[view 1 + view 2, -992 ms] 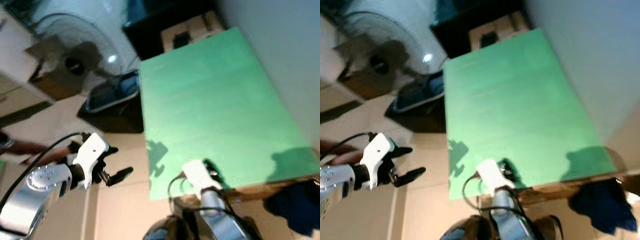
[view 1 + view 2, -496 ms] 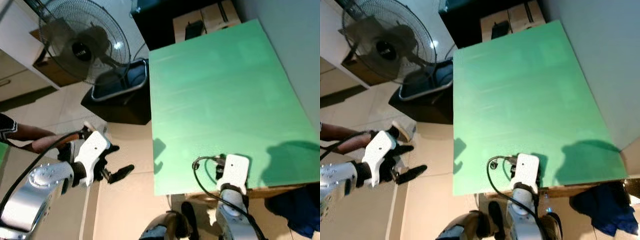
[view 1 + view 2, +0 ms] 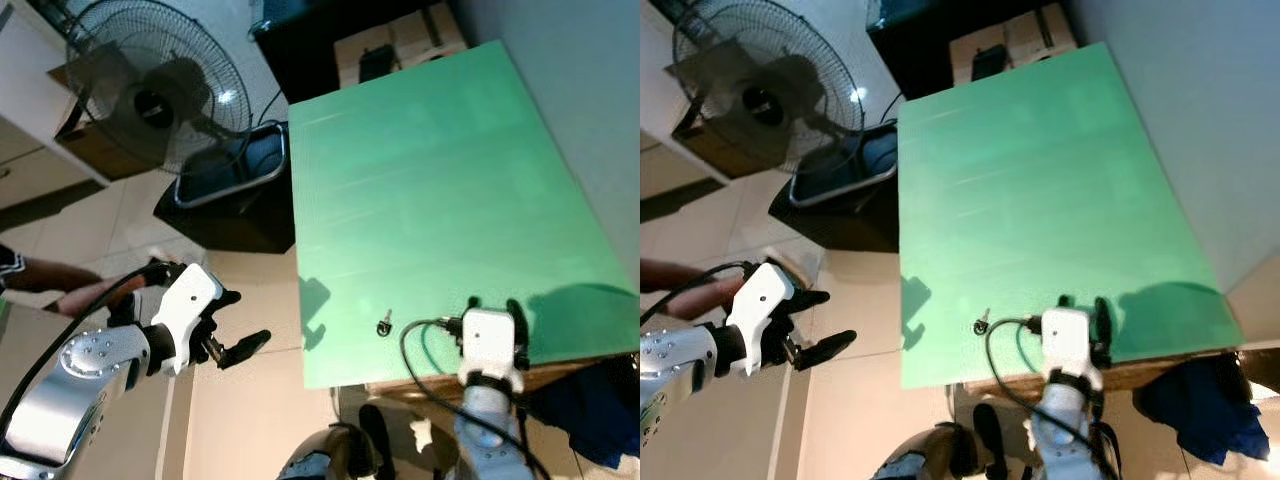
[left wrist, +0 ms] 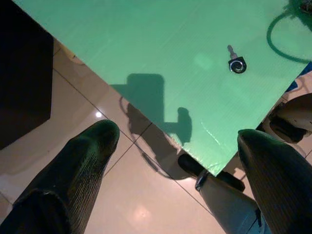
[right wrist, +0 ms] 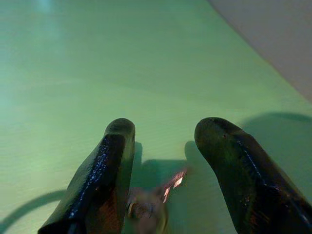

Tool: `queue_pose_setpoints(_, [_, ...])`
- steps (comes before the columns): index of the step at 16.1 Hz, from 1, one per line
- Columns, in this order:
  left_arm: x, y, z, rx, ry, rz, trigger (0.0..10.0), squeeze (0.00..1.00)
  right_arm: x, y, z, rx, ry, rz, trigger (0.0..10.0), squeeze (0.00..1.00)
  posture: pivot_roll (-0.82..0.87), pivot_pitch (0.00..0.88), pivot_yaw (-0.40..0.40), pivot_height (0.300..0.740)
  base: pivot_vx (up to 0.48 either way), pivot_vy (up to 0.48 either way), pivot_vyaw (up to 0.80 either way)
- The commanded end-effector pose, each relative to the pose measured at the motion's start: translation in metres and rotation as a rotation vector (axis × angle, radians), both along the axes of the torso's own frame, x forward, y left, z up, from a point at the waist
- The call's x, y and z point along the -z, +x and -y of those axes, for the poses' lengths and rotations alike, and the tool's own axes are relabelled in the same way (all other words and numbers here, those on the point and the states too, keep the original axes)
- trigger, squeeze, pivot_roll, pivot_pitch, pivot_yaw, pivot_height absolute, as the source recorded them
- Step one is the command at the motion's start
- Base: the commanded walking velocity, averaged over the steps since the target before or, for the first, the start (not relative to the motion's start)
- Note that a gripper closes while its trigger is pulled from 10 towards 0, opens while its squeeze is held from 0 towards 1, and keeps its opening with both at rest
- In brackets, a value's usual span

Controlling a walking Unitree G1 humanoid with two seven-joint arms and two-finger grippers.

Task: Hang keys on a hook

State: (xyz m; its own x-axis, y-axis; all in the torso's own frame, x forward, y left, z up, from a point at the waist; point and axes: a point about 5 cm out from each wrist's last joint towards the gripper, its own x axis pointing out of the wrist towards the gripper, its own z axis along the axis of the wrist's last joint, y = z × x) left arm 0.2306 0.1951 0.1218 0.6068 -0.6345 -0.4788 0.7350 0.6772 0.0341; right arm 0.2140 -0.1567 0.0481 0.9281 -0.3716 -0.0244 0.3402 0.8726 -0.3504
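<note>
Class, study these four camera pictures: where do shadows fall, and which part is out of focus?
Left eye view: dark shadow on the green table beside the right gripper. Left wrist view: left gripper's shadow beside the key. Right wrist view: blurred object between the fingers.

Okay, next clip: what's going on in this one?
A humanoid robot stands at a green table on which a small key lies near the front edge. The right gripper is over the table to the right of the key, holding a second key. The left gripper hovers open over the tiled floor, off the table's left side. A standing fan is further back, and a person's leg shows at the left edge. No hook can be made out.
</note>
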Motion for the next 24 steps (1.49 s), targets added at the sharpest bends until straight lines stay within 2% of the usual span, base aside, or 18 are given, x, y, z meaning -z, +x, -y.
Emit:
queue_pose_setpoints(1, [0.006,-0.004,-0.009,-0.034,0.016,-0.030,10.0,0.00,-0.002,-0.005,-0.018,-0.051,-0.006,0.013,10.0,0.00,-0.05,0.263,0.400,0.740,0.000,0.000,0.00])
queue_pose_setpoints(4, [0.007,-0.005,-0.008,-0.041,0.013,-0.028,10.0,0.00,-0.024,-0.010,-0.028,-0.106,-0.128,0.123,10.0,0.00,-0.06,0.254,0.400,0.740,0.000,0.000,0.00])
queue_pose_setpoints(6, [0.008,-0.006,-0.009,-0.046,0.012,-0.028,10.0,0.00,-0.036,-0.020,-0.028,-0.089,-0.139,0.174,10.0,0.00,-0.06,0.251,0.400,0.740,0.000,0.000,0.00])
queue_pose_setpoints(9, [0.007,-0.007,-0.010,-0.053,0.009,-0.014,10.0,0.00,-0.042,-0.045,-0.031,-0.036,-0.154,0.180,10.0,0.00,-0.08,0.247,0.400,0.740,0.000,0.000,0.00])
queue_pose_setpoints(10, [0.006,-0.008,-0.010,-0.050,-0.001,-0.007,10.0,0.00,-0.042,-0.062,-0.032,0.005,-0.151,0.157,10.0,0.00,-0.08,0.251,0.400,0.740,0.000,0.000,0.00])
queue_pose_setpoints(11, [0.006,-0.008,-0.009,-0.042,-0.001,-0.012,10.0,0.00,-0.037,-0.072,-0.036,0.013,-0.152,0.118,10.0,0.00,-0.09,0.254,0.400,0.740,0.000,0.000,0.00])
queue_pose_setpoints(13, [0.006,-0.008,-0.007,-0.037,-0.004,-0.012,10.0,0.00,-0.028,-0.071,-0.038,0.000,-0.146,0.089,10.0,0.00,-0.09,0.255,0.400,0.740,0.000,0.000,0.00])
queue_pose_setpoints(15, [0.005,-0.007,-0.008,-0.032,-0.003,-0.011,10.0,0.00,-0.021,-0.064,-0.031,0.027,-0.105,0.070,10.0,0.00,-0.08,0.261,0.400,0.740,0.000,0.000,0.00])
queue_pose_setpoints(17, [0.005,-0.008,-0.009,-0.025,0.007,-0.013,10.0,0.00,-0.013,-0.054,-0.030,-0.009,-0.122,0.048,10.0,0.00,-0.07,0.255,0.400,0.740,0.000,0.000,0.00])
queue_pose_setpoints(21, [0.002,-0.006,-0.013,-0.034,0.017,-0.008,10.0,0.00,0.001,-0.040,-0.014,0.028,0.003,0.010,10.0,0.00,-0.05,0.253,0.400,0.740,0.000,0.000,0.00])
queue_pose_setpoints(24, [0.001,-0.006,-0.012,-0.036,0.016,-0.003,10.0,0.00,0.007,-0.029,-0.003,0.001,-0.028,0.004,10.0,0.00,-0.05,0.252,0.400,0.740,0.000,0.000,0.00])
